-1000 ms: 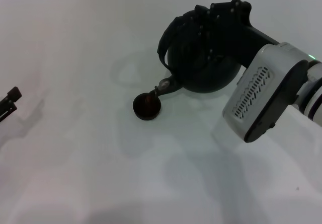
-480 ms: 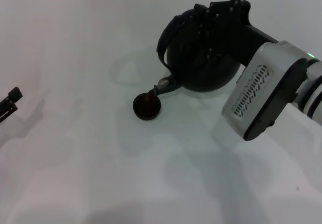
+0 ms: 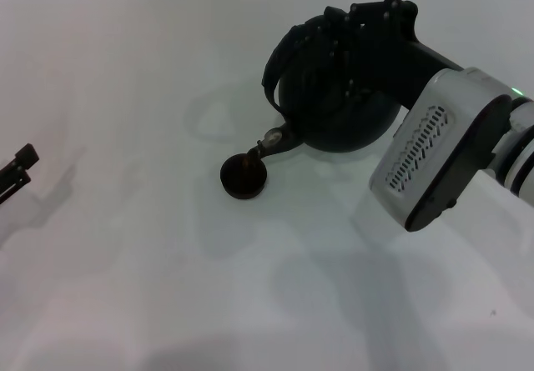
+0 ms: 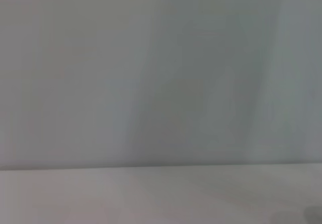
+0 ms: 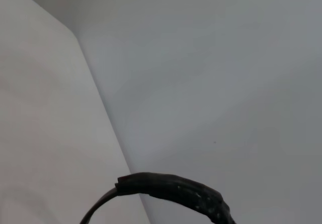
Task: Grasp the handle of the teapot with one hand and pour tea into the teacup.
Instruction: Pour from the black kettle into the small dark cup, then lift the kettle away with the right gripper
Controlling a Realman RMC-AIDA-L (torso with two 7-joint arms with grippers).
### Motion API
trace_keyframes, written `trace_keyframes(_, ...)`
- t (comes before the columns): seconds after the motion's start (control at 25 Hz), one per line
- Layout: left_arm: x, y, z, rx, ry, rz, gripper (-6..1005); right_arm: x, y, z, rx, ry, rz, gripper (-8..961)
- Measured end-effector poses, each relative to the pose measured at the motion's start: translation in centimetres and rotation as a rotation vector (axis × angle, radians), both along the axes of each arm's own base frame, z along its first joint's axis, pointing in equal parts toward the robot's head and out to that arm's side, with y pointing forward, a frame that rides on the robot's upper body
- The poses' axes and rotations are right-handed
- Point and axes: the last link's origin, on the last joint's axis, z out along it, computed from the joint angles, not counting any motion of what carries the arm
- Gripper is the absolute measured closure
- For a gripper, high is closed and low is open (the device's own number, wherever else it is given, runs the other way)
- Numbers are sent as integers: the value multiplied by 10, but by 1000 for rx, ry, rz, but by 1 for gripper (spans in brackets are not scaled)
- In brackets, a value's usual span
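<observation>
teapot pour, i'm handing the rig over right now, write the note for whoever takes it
Right pincer: on the handle, holding the teapot tilted toward the teacup; its fingers are hidden.
Left pincer: parked at the table's left edge, idle.
Spout tip sits right over the cup's rim.
Done: grasp and tilt; reddish-brown tea shows in the cup.
Left: finish pouring, level the pot, set it down.

teacup [image 3: 244,177] left of teapot [image 3: 338,104] (spout-side)
</observation>
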Motion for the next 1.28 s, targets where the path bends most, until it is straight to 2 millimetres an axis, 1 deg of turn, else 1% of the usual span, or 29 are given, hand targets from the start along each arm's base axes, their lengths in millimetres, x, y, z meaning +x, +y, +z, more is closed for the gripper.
trace_keyframes(0.96, 1, 3, 0, 3, 7, -7, 224, 2, 1, 0, 0, 1, -8, 841)
trace_keyframes(1.12, 1, 3, 0, 4, 8, -8, 224, 6, 4, 3, -7, 52, -41, 840)
trace_keyframes(1.28, 0, 3, 0, 5, 12, -2, 224, 17, 5, 10, -32, 193, -100, 839)
